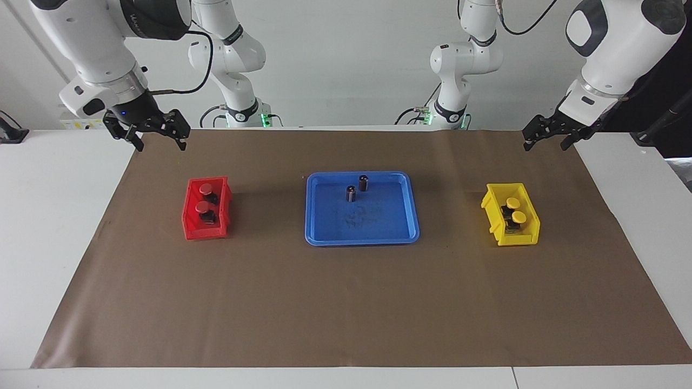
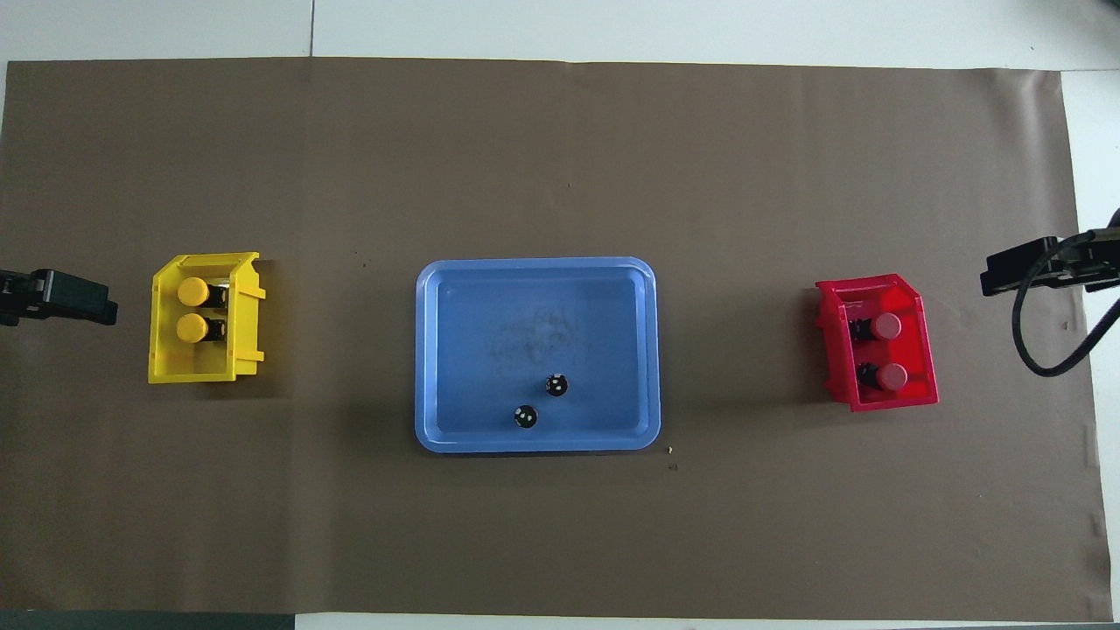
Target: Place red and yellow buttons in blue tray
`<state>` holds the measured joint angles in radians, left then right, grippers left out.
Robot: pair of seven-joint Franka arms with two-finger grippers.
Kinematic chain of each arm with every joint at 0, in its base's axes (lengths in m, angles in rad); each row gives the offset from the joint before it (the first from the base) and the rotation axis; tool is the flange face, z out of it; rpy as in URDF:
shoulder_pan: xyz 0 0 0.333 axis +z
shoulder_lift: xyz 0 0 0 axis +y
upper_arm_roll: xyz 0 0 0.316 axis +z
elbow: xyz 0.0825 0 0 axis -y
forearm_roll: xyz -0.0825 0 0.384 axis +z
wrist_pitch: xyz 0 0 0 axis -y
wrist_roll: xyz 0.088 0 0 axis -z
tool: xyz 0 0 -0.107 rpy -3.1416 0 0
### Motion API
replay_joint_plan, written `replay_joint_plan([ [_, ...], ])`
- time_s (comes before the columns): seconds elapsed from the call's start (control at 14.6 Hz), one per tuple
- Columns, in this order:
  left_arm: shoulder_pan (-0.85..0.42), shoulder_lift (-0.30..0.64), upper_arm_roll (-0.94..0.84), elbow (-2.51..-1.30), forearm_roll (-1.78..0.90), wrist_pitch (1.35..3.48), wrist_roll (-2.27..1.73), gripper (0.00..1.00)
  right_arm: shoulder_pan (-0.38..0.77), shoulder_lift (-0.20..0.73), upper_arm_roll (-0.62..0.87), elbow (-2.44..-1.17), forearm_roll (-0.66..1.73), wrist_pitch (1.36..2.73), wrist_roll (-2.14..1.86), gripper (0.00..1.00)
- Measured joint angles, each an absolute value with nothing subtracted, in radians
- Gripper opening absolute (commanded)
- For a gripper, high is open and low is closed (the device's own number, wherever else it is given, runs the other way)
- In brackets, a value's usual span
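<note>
Buttons first: two red buttons (image 1: 204,198) sit in the red bin (image 1: 190,227) toward the right arm's end of the table, two yellow buttons (image 1: 516,210) in the yellow bin (image 1: 527,237) toward the left arm's end. Between them lies the blue tray (image 1: 361,240), holding only two dark cylinders (image 1: 357,188) in the part nearer the robots. No button is in the tray yet.

Right gripper (image 1: 160,138) hangs over the paper's edge, well apart from the red bin, jaws spread wide, holding nothing. Left gripper (image 1: 545,139) waits over the paper's other end, jaws also parted and empty.

Handling, as a judgement: these look like small, rigid, light parts, nothing fragile. The rounded caps are probably smooth and could slip, so the blocky base or the neck under the cap seems the surer hold, though the bin walls crowd the approach.

Writing: lettering shows on the right arm's dark band, too small to read.
</note>
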<state>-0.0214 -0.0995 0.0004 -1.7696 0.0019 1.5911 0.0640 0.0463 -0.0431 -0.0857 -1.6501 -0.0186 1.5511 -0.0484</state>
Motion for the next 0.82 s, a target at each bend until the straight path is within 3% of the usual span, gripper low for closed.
replay_joint_plan([
  [0.82,-0.022,-0.107,0.0,-1.81,-0.001,1.637,0.064,1.0,0.047,-0.043,-0.085,-1.65,-0.019,1.544,-0.048,1.0],
])
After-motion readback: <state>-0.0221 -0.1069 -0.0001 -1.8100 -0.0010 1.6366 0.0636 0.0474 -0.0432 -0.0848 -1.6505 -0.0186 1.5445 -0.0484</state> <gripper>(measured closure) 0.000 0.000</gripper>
